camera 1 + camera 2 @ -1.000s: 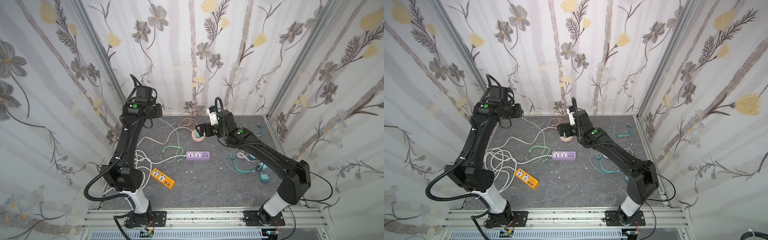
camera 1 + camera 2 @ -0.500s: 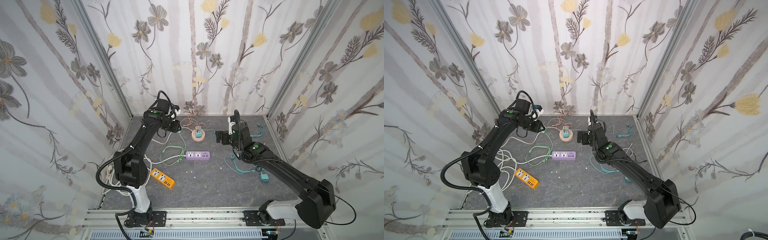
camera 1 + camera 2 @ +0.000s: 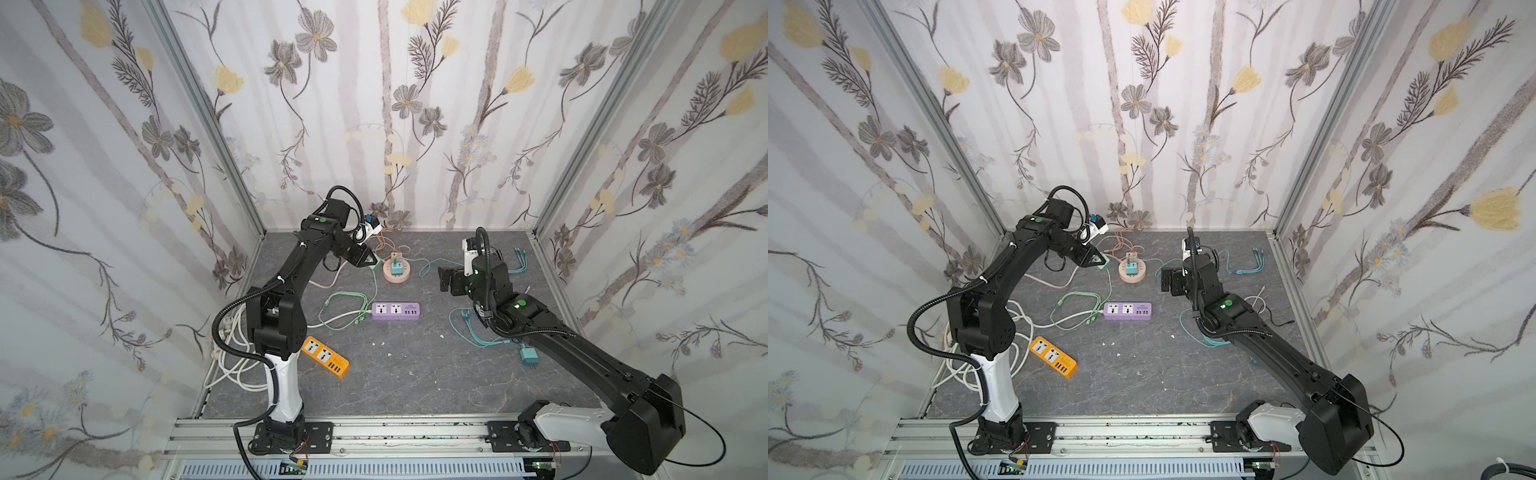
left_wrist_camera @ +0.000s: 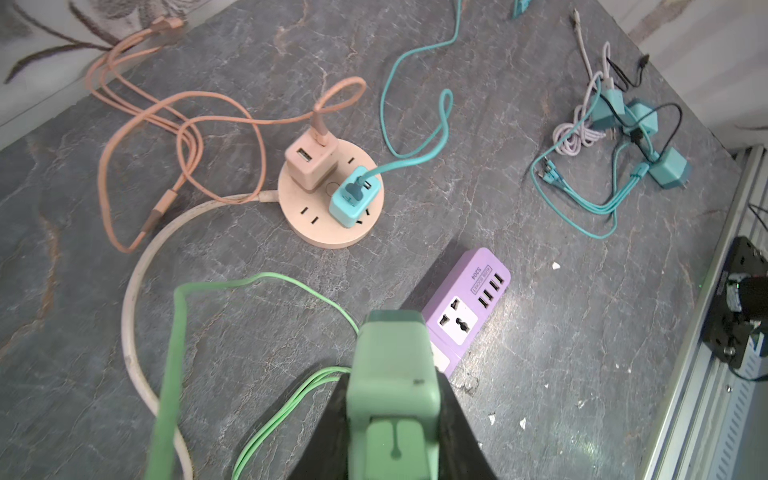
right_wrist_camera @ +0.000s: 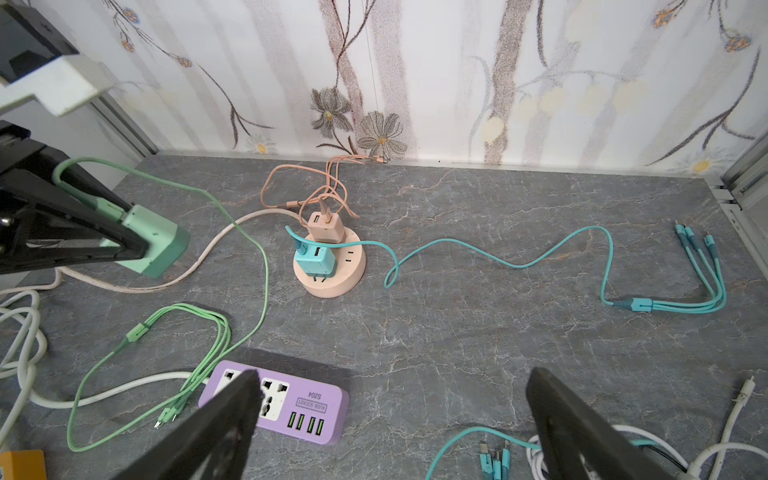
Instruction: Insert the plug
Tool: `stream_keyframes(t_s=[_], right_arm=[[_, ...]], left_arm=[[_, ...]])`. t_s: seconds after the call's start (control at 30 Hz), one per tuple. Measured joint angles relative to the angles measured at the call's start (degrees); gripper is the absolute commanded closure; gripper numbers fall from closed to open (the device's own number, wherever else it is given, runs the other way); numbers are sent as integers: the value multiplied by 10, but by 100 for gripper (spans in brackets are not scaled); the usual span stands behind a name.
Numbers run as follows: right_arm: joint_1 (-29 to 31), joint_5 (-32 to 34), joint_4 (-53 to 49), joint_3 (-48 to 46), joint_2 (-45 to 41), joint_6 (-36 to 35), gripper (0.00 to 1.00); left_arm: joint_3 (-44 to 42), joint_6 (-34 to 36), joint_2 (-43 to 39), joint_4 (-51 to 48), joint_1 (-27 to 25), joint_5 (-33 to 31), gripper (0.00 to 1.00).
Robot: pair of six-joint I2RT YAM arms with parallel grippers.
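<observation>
The left gripper [image 4: 392,390] is clamping the green plug [image 4: 390,349], with the round socket [image 4: 316,232] lying just ahead of its fingertips, while the right gripper [image 5: 392,378] is hanging spread wide, empty.

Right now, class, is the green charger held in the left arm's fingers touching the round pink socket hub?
Apart. The right wrist view shows bare grey table between the green charger and the round socket hub.

Printed on the top face of the purple power strip [image 5: 291,405], mid-tabletop [image 5: 457,332]: "S204". Just beside that, boxed, next to the four USB ports [image 5: 305,424]: "4USB SOCKET". Legible from the wrist views only; too small from above.
</observation>
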Motion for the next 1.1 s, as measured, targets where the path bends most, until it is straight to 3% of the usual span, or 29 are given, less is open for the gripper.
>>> stream_keyframes(t_s=[0.23,0.47,0.9,1.1], right_arm=[[0,-4,5,-30,-32,10,1],[0,-7,33,-87,-74,18,1],[0,25,39,-97,-92,33,1],[0,25,43,-101,-92,33,1]], left_arm=[[-139,140,-72,26,-10,45,100],[-186,256,-103,37,-32,9,100],[-140,285,-45,-21,-71,-94,100],[-138,281,-27,-26,-85,-110,100]])
